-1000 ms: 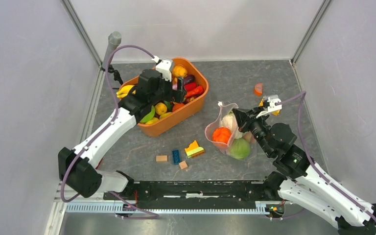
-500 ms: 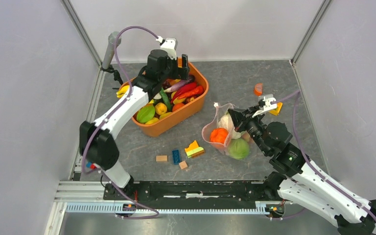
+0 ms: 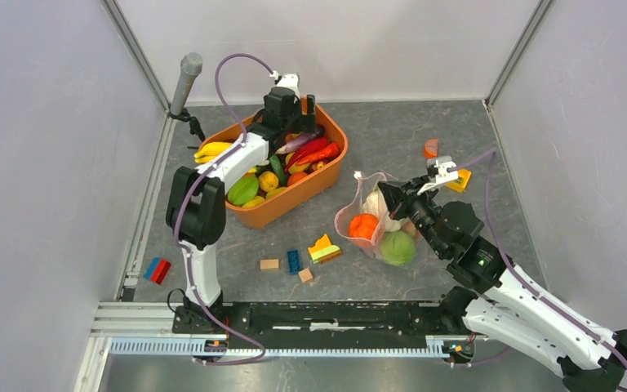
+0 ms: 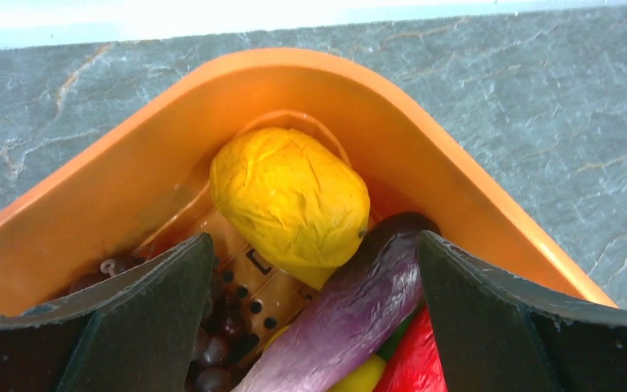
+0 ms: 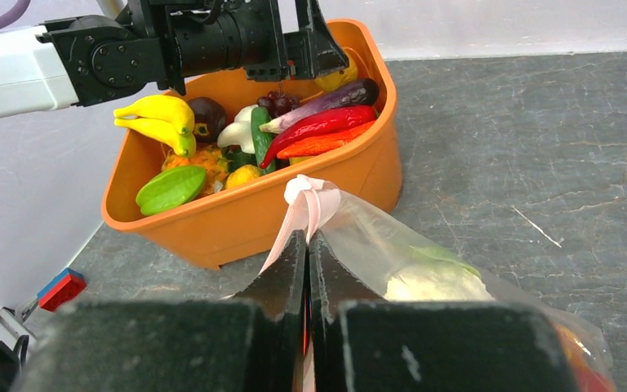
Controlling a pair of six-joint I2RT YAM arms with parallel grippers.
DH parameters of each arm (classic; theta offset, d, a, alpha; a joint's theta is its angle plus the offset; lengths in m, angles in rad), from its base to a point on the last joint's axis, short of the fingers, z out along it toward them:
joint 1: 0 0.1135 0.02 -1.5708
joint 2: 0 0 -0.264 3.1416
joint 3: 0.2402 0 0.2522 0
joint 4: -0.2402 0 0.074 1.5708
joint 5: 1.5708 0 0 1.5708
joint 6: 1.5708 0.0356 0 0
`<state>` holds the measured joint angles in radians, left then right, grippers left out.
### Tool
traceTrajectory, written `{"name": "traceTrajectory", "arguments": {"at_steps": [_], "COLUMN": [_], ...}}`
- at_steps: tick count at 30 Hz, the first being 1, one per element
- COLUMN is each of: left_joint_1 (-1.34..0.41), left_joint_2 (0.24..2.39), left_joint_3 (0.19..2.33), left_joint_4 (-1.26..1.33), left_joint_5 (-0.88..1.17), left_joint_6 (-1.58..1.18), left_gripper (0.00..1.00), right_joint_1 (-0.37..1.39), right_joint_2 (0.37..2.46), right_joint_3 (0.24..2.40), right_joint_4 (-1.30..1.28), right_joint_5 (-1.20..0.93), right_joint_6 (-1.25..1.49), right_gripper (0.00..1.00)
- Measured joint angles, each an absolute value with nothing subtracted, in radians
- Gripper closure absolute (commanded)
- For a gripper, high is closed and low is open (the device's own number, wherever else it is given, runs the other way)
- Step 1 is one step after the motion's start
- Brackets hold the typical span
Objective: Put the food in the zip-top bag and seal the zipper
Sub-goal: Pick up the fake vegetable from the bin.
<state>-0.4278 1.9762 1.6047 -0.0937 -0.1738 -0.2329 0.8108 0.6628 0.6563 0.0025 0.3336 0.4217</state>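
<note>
The zip-top bag (image 3: pixel 359 214) lies right of the orange tub (image 3: pixel 282 208). It holds a white cauliflower (image 3: pixel 378 202), an orange (image 3: pixel 366 226) bell pepper and a green cabbage (image 3: pixel 397 247). My right gripper (image 3: pixel 388 196) is shut on the pale pink zipper (image 5: pixel 310 196), which bunches up above the fingertips (image 5: pixel 294 269). My left gripper (image 3: pixel 302 110) hangs open over the tub's far end. Between its fingers (image 4: pixel 155 310) I see a yellow fruit (image 4: pixel 290 200) and a purple aubergine (image 4: pixel 351 318), neither of them gripped. More food fills the tub: bananas (image 5: pixel 159 114), red peppers (image 5: pixel 326 122), grapes (image 5: pixel 277 100).
Small building blocks (image 3: pixel 294 261) lie in front of the tub, and a red and blue one (image 3: pixel 157 269) sits at the left edge. An orange half-disc (image 3: pixel 430 148) and a yellow block (image 3: pixel 460 180) lie to the right. A grey microphone (image 3: pixel 185 77) stands at the back left corner.
My left arm has reached farther out, taking its open gripper from over the tub's right middle to its far end. My right gripper has pulled the bag's mouth slightly left.
</note>
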Motion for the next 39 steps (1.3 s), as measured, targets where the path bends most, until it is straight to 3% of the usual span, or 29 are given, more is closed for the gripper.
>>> {"name": "traceTrajectory", "arguments": {"at_steps": [8,13,16,23,39], "left_joint_1": [-0.416,-0.416,-0.416,-0.416,-0.414], "left_joint_2": [2.036,2.060,2.069,2.062,1.915], "left_joint_3": [1.637,1.638,1.639,1.632,1.466], "left_joint_4": [-0.024,-0.023,-0.024,-0.027,-0.022], "left_joint_5": [-0.185,-0.193,-0.197,-0.203,-0.216], "left_joint_6": [-0.250,-0.269,-0.270,-0.281,-0.280], "left_gripper": [0.05,0.13,0.31,0.52,0.54], "right_joint_1": [0.811,0.811,0.811,0.811,0.811], "right_joint_2": [0.670,0.688,0.689,0.682,0.664], "right_joint_3": [0.656,0.657,0.657,0.657,0.657], "right_joint_4": [0.004,0.006,0.007,0.006,0.006], "right_joint_5": [0.333,0.332,0.325,0.314,0.313], "right_joint_6": [0.420,0.414,0.414,0.414,0.419], "right_gripper": [0.96,0.96,0.96,0.96,0.96]}}
